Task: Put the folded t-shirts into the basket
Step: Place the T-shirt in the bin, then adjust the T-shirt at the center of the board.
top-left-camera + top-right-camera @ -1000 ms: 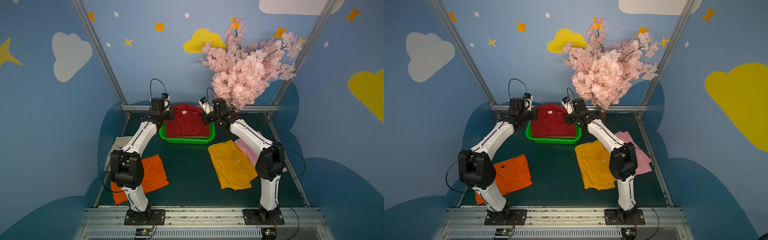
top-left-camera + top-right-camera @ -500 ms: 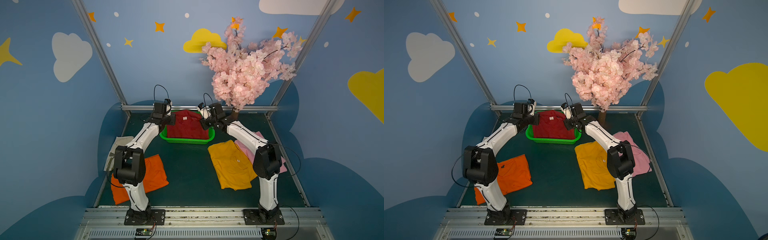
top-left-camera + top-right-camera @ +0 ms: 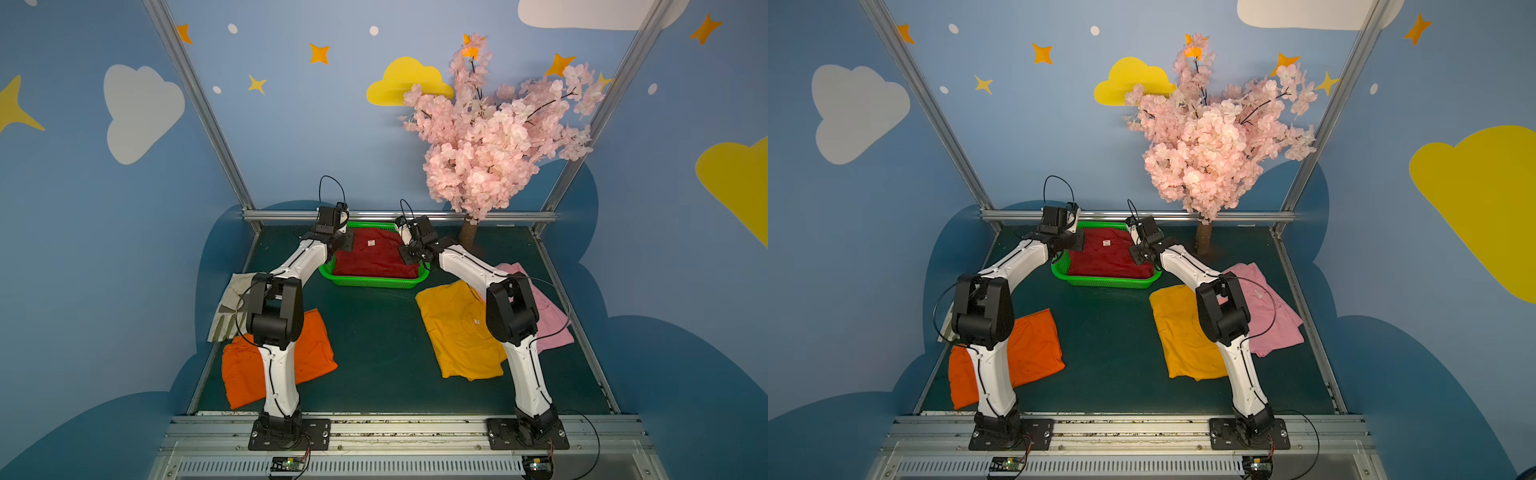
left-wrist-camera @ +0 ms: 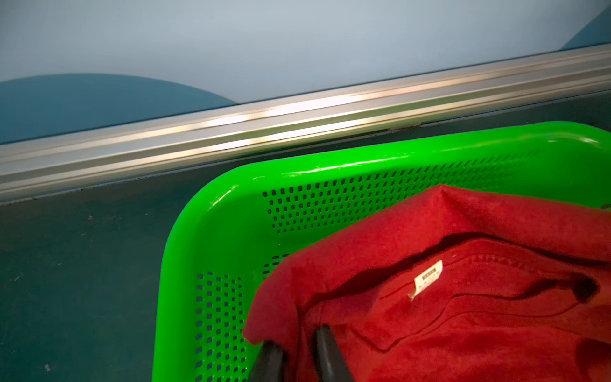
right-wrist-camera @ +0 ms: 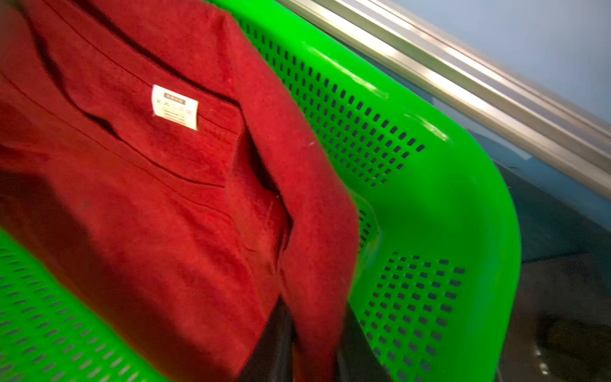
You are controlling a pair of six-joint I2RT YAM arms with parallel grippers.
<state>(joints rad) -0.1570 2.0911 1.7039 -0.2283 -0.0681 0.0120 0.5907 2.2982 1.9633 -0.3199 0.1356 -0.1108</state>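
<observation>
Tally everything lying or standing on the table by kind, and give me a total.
T-shirts: 4 (dark red, yellow, pink, orange)
Green basket: 1
Work glove: 1
Blossom tree: 1
Total: 7

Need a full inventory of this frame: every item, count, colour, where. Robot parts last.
basket: 1, bright green, far centre of the table.
dark red t-shirt: 1, lying in the basket.
yellow t-shirt: 1, on the table, in front of the basket, towards the right arm.
pink t-shirt: 1, light pink, beside the yellow one, partly behind the right arm.
orange t-shirt: 1, near left side of the table.
work glove: 1, beige and grey, left edge, beyond the orange shirt.
blossom tree: 1, pink, far right corner.
table: 1, dark green.
left gripper: 1, black, at the red shirt's edge, cloth between its fingers.
right gripper: 1, black, likewise at the opposite edge.
</observation>
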